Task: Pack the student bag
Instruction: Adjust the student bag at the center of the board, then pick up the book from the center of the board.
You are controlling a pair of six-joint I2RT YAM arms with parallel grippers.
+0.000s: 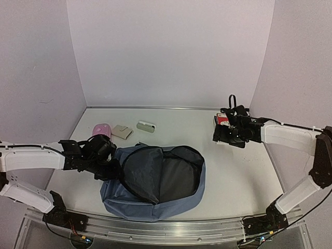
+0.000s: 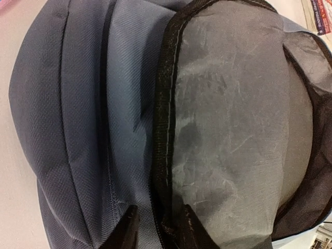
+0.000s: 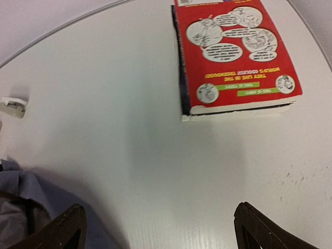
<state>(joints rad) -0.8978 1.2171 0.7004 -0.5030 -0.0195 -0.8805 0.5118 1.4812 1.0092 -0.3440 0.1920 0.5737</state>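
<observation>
With right gripper [image 3: 158, 231] spread wide and empty over the table [image 3: 104, 104] just short of the red book [image 3: 236, 57], left gripper [image 2: 154, 231] narrow astride the rim of the student bag [image 1: 171, 205] lying unzipped mid-table, grip not discernible: barely begun, nothing visibly packed, book and small items [image 1: 122, 132] outside.

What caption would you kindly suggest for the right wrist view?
Open right tool above the table, facing a red book lying flat.

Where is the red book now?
In the right wrist view, the red book lies on the table's right side, just ahead of the right fingers.
</observation>
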